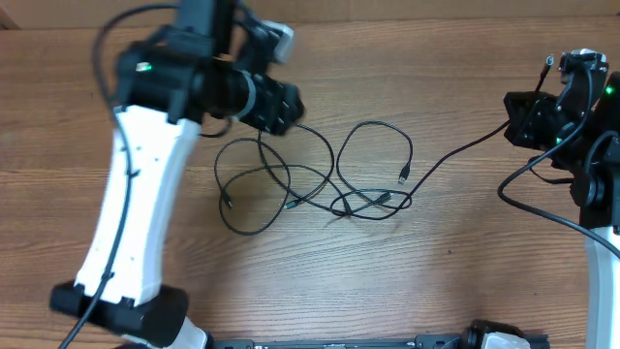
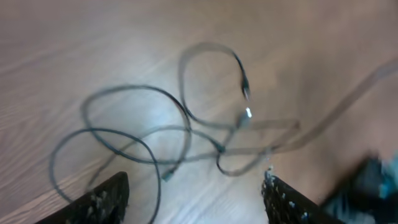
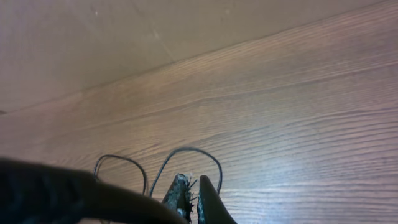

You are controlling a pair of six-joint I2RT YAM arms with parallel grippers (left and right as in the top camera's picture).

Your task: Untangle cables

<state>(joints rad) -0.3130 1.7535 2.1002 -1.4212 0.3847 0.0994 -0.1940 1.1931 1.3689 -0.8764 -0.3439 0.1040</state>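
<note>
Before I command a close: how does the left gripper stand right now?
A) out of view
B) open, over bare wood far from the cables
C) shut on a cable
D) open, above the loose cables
D: the left wrist view shows the left gripper with its fingers spread wide and nothing between them; the cables lie in loose loops below.

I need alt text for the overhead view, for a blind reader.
Loose tangled loops of thin black cables lie on a brown wooden table. The left hand hovers over one end of them; one strand runs to the right hand.
</note>
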